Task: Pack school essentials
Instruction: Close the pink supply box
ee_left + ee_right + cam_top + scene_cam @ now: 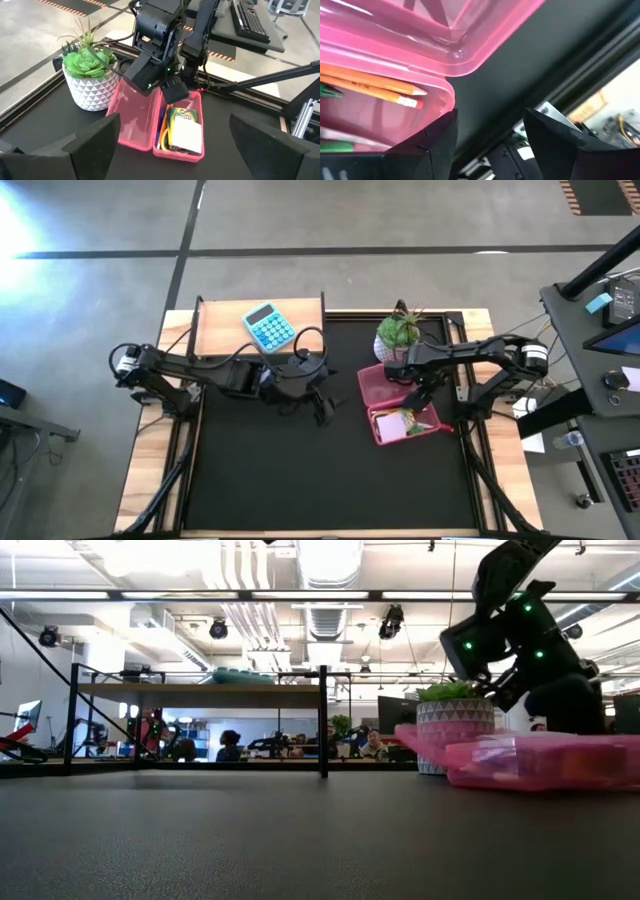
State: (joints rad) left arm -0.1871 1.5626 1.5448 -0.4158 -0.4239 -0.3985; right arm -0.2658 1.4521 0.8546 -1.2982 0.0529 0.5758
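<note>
Already a yellow-green crayon box [183, 114], a pale square notepad [186, 136] and orange pencils [380, 90] lie inside the translucent pink plastic case [375, 392], whose lid lies open beside the green potted plant [398, 332]. Over the case's rim hangs the right gripper [487, 132], fingers spread and empty. Left of the case, the left gripper [172, 137] waits above the black mat [300, 470], likewise spread wide.

The crayon box [184, 116] and pencils [375, 86] lie in the case [378, 391], beside the plant [397, 334].
</note>
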